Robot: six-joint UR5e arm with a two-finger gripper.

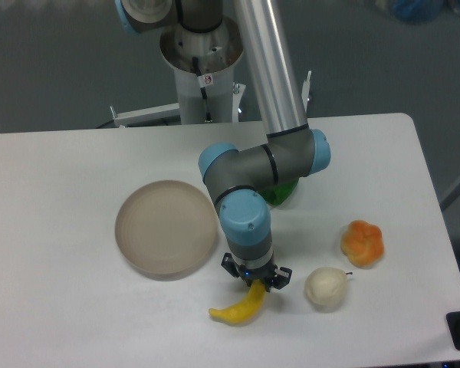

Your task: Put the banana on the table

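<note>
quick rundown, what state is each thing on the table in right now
banana: lying off the plate, one end in the gripper
gripper: pointing down, jaws shut on the banana's upper end
plate: upright, nothing in it
orange fruit: loose on the table, untouched
whitish ball: loose on the table, right of the banana
green thing: mostly hidden behind the arm

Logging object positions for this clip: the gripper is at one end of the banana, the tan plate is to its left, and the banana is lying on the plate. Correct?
Not quite. In the fixed camera view the banana is off the plate, over the white table in front of it. The gripper is at the banana's upper end, and the plate is to its left, as you said.
</note>
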